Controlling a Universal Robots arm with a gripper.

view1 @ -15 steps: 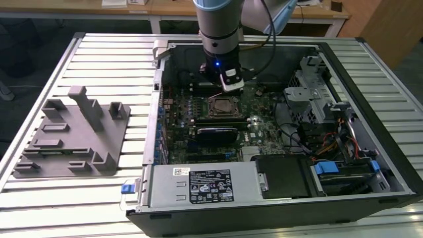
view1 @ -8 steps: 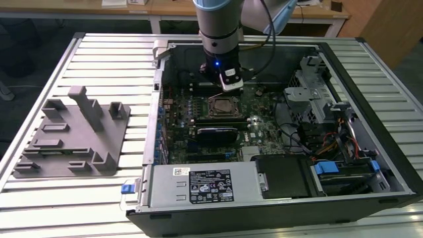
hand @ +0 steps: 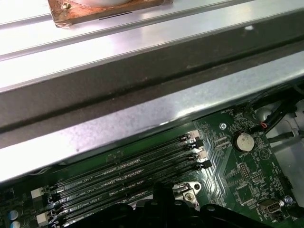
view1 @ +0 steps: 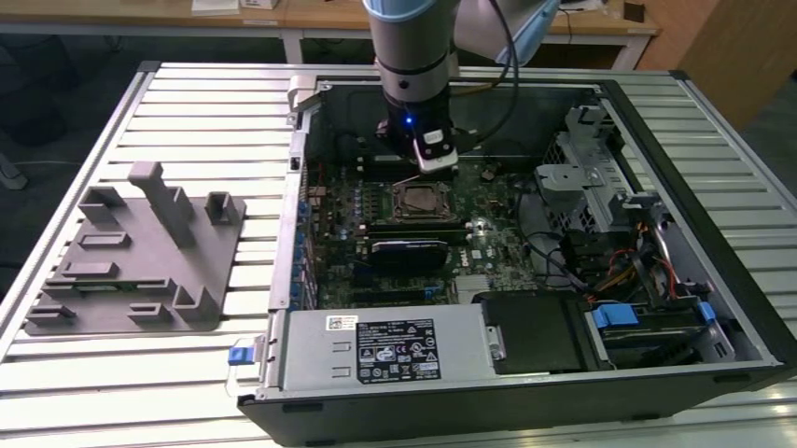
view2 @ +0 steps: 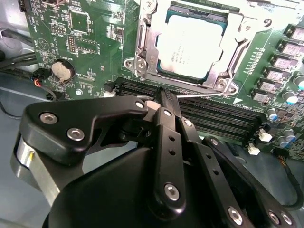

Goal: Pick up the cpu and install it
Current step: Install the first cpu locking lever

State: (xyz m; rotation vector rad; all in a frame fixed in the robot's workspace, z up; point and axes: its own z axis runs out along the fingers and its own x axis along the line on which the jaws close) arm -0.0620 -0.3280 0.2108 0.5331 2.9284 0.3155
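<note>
Laid on a slatted silver metal table (view1: 187,373): an open black desktop computer case (view1: 697,308), side panel off. Inside the case, flat against its floor, a green motherboard (view2: 95,42) with a round silver coin battery (view2: 62,70) and four long black memory slots (view2: 223,111) running beside the socket. On the exterior view's left of the case, well apart from it, a grey moulded plastic tray (view1: 131,257) with upright posts and shallow pockets. Near the front of the case, a grey metal power supply box (view1: 380,350) with a label on top. Above the motherboard, reaching down from overhead, a silver-and-black robot arm (view1: 413,56) with a blue light at its wrist. At its end, the black gripper (view2: 165,100), fingers (view2: 167,107) brought together into one narrow tip with nothing clamped between them, poised just over the memory slots at the socket's edge. Seated in the silver metal socket frame (view2: 142,52) on the motherboard: the cpu (view2: 190,45), a small flat square chip with silvery-white metal top, lying level, apart from the fingertips.
</note>
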